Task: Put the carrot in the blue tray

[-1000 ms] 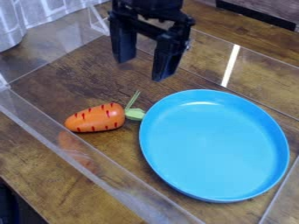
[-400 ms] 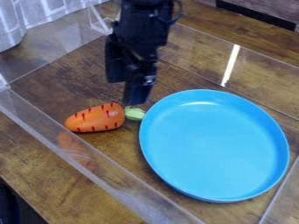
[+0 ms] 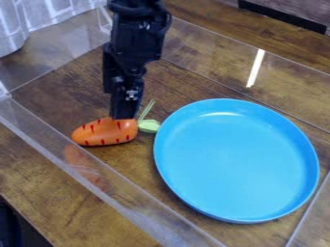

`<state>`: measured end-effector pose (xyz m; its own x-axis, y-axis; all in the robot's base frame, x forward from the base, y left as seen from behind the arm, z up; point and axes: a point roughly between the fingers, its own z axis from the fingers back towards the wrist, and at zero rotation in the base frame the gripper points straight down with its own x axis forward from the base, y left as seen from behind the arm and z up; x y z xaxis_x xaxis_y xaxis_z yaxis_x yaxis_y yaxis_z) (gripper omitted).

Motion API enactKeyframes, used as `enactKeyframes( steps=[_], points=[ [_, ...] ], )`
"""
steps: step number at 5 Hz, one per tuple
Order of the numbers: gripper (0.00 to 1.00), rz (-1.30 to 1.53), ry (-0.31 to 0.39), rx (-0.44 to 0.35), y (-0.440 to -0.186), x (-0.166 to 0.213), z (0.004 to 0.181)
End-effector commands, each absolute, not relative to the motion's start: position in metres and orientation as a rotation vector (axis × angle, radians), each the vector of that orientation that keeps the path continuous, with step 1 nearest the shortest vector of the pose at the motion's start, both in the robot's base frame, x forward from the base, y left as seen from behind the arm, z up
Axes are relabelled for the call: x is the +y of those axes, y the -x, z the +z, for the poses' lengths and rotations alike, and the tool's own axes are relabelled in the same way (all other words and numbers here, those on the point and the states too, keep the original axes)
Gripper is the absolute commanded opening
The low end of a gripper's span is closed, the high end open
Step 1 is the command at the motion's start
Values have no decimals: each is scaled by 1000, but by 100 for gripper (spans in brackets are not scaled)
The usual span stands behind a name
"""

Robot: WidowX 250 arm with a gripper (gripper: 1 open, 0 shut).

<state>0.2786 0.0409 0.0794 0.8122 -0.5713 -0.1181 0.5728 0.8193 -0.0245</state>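
Observation:
The carrot [image 3: 104, 132] lies on its side on the wooden table, orange with dark stripes, its green stem [image 3: 147, 124] pointing toward the blue tray [image 3: 237, 158]. The tray is a wide round dish right of the carrot, and nothing lies in it. My gripper [image 3: 122, 102] hangs pointing down directly above the carrot's stem end, its black fingers [image 3: 130, 104] open and just over the carrot. Nothing is held between them. Whether the fingertips touch the carrot I cannot tell.
A transparent sheet or low clear wall [image 3: 52, 145] crosses the table at the front left of the carrot. A grey cloth-like object [image 3: 11, 24] sits at the top left corner. The table's front edge runs along the lower left.
The gripper has moved left and down from above the tray's far rim to just over the carrot, and its wrist has rolled. The carrot and tray have not moved.

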Motion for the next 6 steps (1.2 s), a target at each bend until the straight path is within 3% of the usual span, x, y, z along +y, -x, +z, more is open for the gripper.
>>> enactKeyframes(
  steps=[1,4,6],
  points=[
    [100,-607,-24,95,-279,54,75],
    [100,-603,-38,100,-275,66,33],
    [100,-589,-34,90,-276,69,25]
  ],
)
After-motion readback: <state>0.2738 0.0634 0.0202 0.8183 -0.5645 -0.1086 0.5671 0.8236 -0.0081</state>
